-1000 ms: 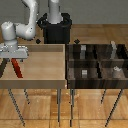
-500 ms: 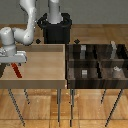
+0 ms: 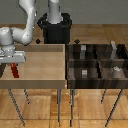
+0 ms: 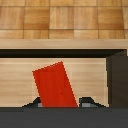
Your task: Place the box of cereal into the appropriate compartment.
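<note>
Gripper (image 3: 14, 67) sits at the exterior view's left edge, over the light-tan tray (image 3: 42, 75), fingers clamped on the box of cereal (image 3: 15, 71), which hangs below the jaws, tilted, low over the tray floor; whether it touches the floor can't be told. Wrist view: box of cereal (image 4: 55, 85) is a flat plain red slab, rectangular, longer than wide, leaning at an angle, its lower end running between the two dark finger tips at the frame's lower edge; no print, logo or text readable on the red face. Fingers (image 4: 87, 102) look dark grey, matte, mostly hidden behind a dark band. Tray is pale wood grain, smooth, low raised walls, one undivided square. Four-cell bin (image 3: 97, 62) stands just beside the tray at the exterior view's right, dark-brown wood walls, cross dividers making square cells. The compartment (image 3: 113, 54) with the tall pale-grey upright block (image 3: 114, 49) is the far cell on the exterior view's right, well apart from the box. A small grey cube (image 3: 85, 73) sits in a near cell; another pale block (image 3: 83, 49) stands in the far cell next to the tray; a small pale object (image 3: 116, 70) in the remaining near cell, shape too blurred. Arm (image 3: 22, 32) is white, rounded glossy links, rising from a black base (image 3: 55, 27). Both bins rest on thin metal legs (image 3: 60, 107) over a wood-plank floor (image 3: 90, 112).
</note>
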Controlling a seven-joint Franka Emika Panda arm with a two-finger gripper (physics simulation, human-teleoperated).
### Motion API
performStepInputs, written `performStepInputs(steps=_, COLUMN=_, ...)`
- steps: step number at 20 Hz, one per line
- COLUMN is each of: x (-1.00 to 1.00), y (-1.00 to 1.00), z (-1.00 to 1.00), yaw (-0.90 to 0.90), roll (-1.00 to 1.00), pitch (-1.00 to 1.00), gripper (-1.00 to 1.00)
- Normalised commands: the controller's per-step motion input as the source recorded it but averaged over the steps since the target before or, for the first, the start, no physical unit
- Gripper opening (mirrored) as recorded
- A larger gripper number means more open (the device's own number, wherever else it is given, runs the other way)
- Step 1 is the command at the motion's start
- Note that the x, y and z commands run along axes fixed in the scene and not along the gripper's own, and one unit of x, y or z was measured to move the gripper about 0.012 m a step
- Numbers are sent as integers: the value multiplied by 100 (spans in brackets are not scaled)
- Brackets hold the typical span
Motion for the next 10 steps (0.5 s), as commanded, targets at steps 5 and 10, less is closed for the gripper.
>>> performStepInputs(steps=5, x=0, y=0, z=80, yaw=0, roll=0, pitch=0, gripper=-100)
performStepInputs(steps=10, x=0, y=0, z=100, yaw=0, roll=0, pitch=0, gripper=-100)
